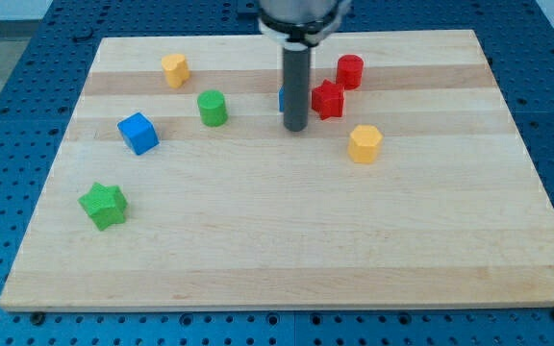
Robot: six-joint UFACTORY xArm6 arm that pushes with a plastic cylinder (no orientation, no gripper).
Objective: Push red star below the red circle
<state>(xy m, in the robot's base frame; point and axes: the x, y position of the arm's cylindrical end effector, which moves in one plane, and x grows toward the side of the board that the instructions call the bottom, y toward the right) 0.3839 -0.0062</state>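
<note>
The red star (328,99) lies near the top middle of the board, just below and left of the red circle (350,71), close to it. My tip (296,128) is down on the board just left of the red star and slightly below it. A blue block (282,98) is mostly hidden behind the rod, left of the star.
A yellow hexagon (365,143) lies below right of the star. A green cylinder (213,108) and a yellow block (174,69) lie to the left. A blue cube (138,133) and a green star (103,205) lie at far left. The wooden board (287,250) has blue pegboard around it.
</note>
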